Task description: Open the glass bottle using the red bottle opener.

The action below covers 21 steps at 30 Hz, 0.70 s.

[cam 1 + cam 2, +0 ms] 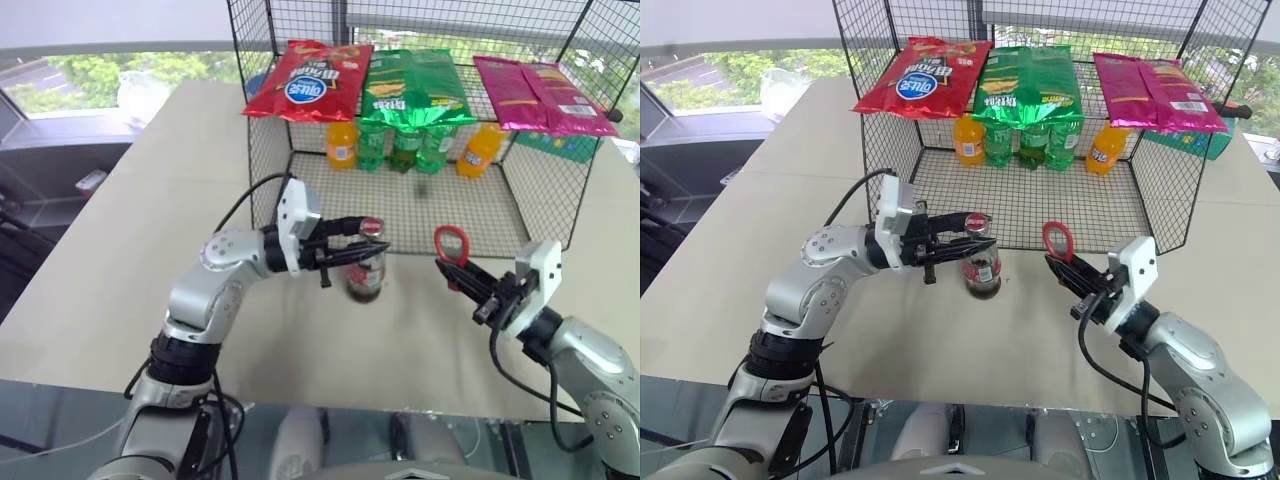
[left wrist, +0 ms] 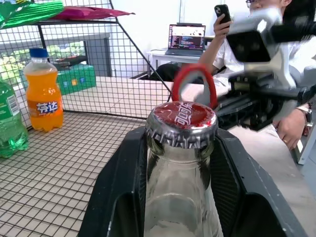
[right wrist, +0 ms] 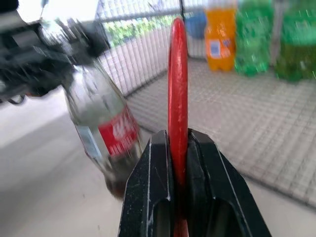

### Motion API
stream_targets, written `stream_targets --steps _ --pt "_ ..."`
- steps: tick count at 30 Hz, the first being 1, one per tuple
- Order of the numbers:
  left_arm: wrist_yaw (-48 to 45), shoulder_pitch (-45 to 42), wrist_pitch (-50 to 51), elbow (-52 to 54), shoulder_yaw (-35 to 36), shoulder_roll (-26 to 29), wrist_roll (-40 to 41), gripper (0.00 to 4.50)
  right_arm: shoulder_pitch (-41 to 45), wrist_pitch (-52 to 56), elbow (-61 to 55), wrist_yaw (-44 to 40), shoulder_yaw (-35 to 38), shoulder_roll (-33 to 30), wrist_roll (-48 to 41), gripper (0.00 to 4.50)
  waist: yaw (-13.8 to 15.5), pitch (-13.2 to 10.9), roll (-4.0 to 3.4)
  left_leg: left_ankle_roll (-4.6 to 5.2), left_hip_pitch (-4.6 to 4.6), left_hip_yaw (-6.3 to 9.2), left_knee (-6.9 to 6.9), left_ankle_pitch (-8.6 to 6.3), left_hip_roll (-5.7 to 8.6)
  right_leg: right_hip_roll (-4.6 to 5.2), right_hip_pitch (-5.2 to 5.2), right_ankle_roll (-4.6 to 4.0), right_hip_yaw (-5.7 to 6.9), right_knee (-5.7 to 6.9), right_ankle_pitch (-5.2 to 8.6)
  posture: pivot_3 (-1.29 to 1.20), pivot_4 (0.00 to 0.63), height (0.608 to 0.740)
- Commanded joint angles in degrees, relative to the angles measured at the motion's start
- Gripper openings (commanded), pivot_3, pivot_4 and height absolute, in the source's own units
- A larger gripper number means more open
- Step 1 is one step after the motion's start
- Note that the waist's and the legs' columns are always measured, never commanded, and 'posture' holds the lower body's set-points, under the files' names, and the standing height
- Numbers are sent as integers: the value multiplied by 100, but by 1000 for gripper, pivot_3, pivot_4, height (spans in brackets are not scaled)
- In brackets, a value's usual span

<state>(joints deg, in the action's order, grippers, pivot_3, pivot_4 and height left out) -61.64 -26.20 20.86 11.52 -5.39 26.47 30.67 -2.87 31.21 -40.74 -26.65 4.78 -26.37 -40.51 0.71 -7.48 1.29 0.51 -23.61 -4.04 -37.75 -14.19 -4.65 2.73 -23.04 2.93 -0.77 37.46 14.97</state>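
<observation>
Left jaws (image 1: 352,246) clamp capped glass bottle (image 1: 366,270) | right jaws (image 1: 462,278) pinch red bottle opener (image 1: 451,243)

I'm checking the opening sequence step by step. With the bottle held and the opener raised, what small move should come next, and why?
Probably ease the right tool toward the glass bottle until the ring of the red bottle opener sits over the cap. The left tool grips the bottle's neck, the cap is still on, and the opener, clamped upright in the right tool, stands apart beside it.

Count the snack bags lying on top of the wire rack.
3: red snack bag at the left, green snack bag in the middle, pink snack bag at the right of the rack top.
</observation>
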Motion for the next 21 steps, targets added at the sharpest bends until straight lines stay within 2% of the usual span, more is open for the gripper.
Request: stream_targets --steps 1,5,6,8,11,21 --pt "-167 150 -149 -152 -118 28 -103 1184 249 -25 -308 85 -178 28 49 0 2 1 0 0 0 1 0 0 0 0 0 0 1 1 0 0 150 740" --pt "-276 188 -198 -269 -116 90 -73 1181 426 -37 -285 132 -362 30 129 0 9 4 4 0 0 1 -1 0 0 0 2 -1 1 0 0 0 150 740" --pt "-234 184 -238 -294 -95 77 -101 2184 443 -46 -269 133 -376 27 140 0 8 5 2 0 0 1 -2 0 0 0 2 -1 1 0 0 0 150 740" --pt "-165 172 -315 -335 -80 58 -172 2957 467 -63 -241 126 -390 20 160 0 4 3 3 0 -1 -1 -2 0 0 0 1 -1 0 0 0 0 150 740" --pt "-123 150 -336 -323 -103 47 -220 4351 493 -80 -215 108 -393 24 183 0 7 3 4 0 -6 3 -3 0 0 0 -1 -1 4 0 0 0 150 740" --pt "-246 177 -573 -495 -64 62 -271 4351 575 -122 -161 64 -408 39 248 0 5 3 4 0 -5 2 -3 0 0 0 -1 -1 3 0 0 0 150 740"
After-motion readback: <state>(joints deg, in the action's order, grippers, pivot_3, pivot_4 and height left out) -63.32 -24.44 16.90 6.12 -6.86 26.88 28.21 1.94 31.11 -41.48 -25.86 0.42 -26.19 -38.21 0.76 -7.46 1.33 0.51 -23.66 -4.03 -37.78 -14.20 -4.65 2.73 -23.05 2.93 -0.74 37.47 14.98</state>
